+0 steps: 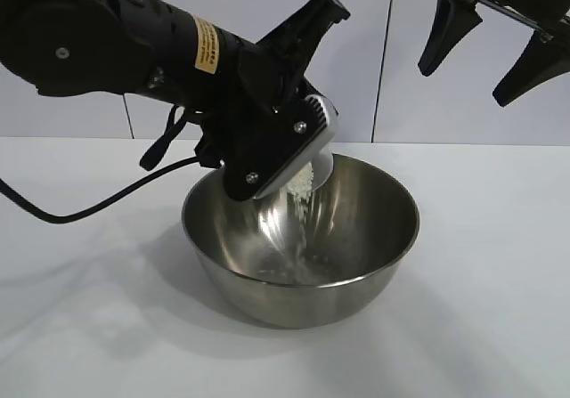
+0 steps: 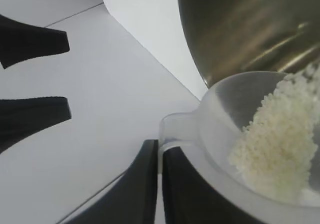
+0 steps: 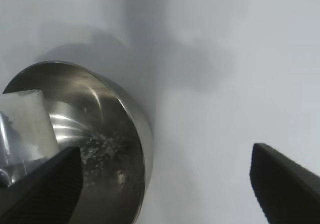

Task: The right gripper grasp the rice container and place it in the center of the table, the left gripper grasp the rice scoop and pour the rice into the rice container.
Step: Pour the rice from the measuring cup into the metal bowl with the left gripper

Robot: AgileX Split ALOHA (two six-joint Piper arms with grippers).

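The steel rice container stands on the white table near its middle. My left gripper is shut on the handle of the frosted rice scoop and holds it tipped over the bowl. Rice streams from the scoop into the bowl. In the left wrist view my left gripper pinches the scoop handle, with rice heaped in the cup above the bowl. My right gripper hangs open and empty high at the upper right. The right wrist view shows the bowl below.
A black cable trails from the left arm across the table at the left. The right gripper's fingers show far off in the left wrist view. White wall panels stand behind the table.
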